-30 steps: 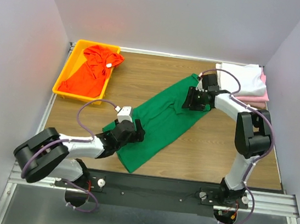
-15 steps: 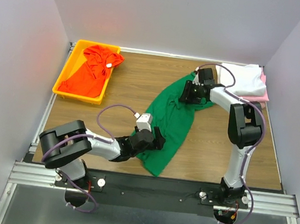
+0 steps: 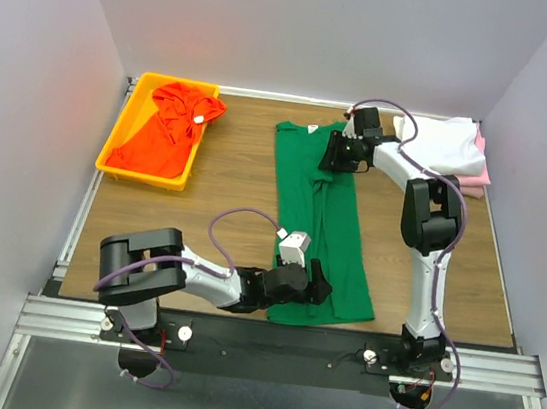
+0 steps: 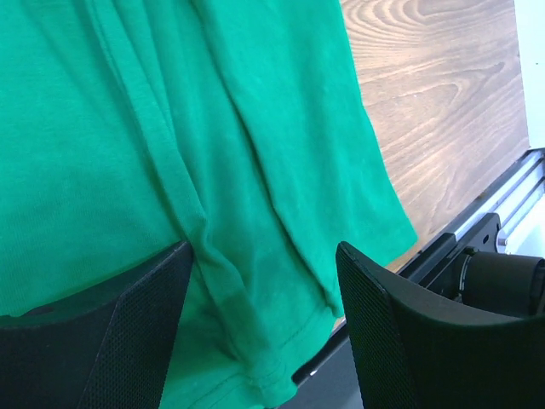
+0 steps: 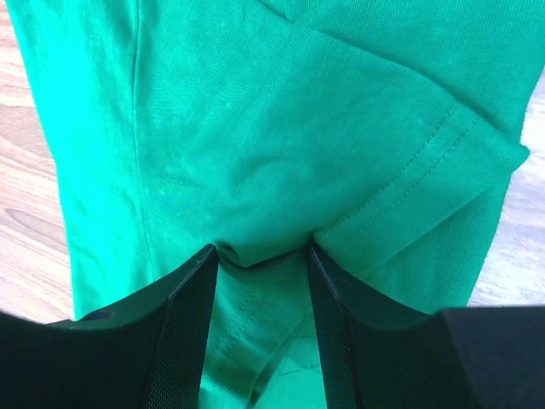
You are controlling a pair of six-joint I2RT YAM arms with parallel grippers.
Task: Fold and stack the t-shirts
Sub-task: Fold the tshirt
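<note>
Fingers of the left gripper [image 4: 262,256] are standing wide apart over the near hem of the dark green t-shirt [image 3: 317,220], which is lying on the table [image 3: 225,193] (running six to twelve o'clock). At twelve, we are seeing the right gripper [image 5: 260,251] pressing on cloth beside its sleeve.

wooden table [image 3: 225,188] | far-left: yellow tray [image 3: 141,176] | centre: green t-shirt [image 3: 318,210] laid out lengthwise | far-right corner: pink t-shirt [image 3: 467,178]
</note>
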